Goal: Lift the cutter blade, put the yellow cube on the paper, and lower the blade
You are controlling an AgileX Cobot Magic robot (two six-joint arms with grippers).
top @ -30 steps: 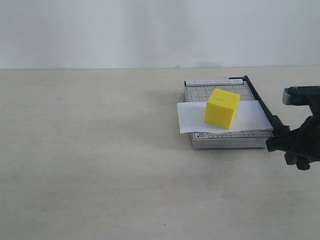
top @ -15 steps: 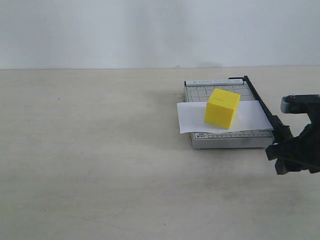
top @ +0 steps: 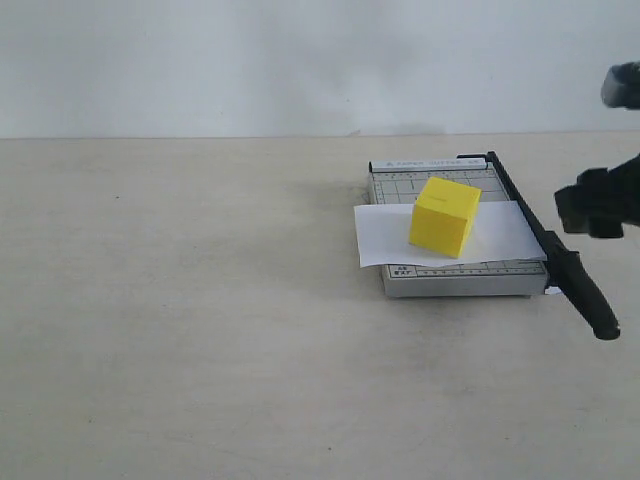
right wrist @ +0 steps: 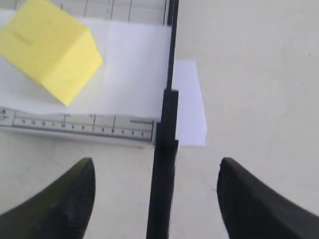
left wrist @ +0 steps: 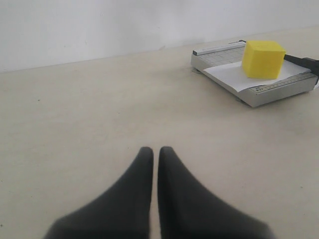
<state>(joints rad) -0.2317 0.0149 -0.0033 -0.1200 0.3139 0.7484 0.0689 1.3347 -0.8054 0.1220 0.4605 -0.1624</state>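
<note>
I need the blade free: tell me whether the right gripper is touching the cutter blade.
Apart. The right wrist view shows the right gripper open, its fingers clear on either side of the cutter blade, bare table between.

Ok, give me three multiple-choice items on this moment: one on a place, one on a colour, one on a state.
1. The cube sits:
A) on the paper
B) on the bare board
C) in a tool

2. The handle of the blade is:
A) red
B) black
C) white

3. The right tool is:
A) shut on the blade
B) shut on the cube
C) open

Answers:
1 A, the cube rests on the white sheet.
2 B, the handle is black all along.
3 C, its jaws stand wide apart on either side of the handle, touching nothing.
</note>
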